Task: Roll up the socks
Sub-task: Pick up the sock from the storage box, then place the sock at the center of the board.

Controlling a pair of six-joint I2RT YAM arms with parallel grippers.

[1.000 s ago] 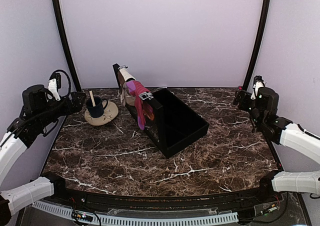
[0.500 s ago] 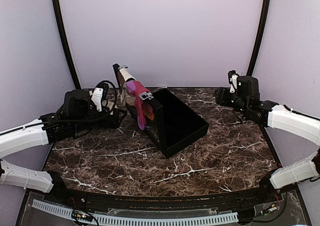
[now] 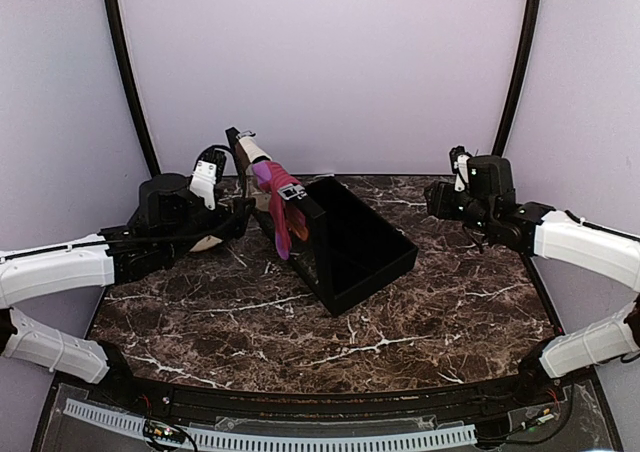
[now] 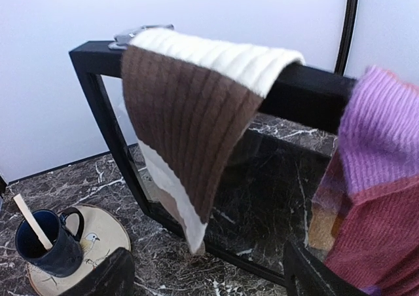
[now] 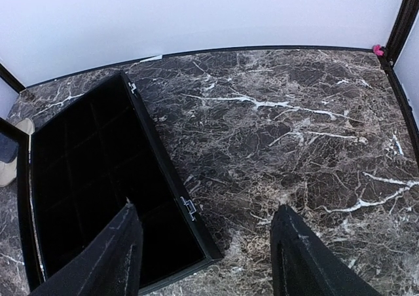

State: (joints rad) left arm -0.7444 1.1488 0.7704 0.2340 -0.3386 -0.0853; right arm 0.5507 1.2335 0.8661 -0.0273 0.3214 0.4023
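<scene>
The cream-and-brown sock (image 4: 190,112) and the pink sock (image 4: 373,185) hung side by side over the raised lid (image 4: 98,86) of the black case (image 3: 365,247), long axes straight down. The left gripper (image 4: 208,260) faced them with its fingers spread and empty, a cup (image 4: 49,247) and saucer (image 4: 98,234) nearby. The right gripper (image 5: 204,211) was also spread and empty to the right of the case.
</scene>
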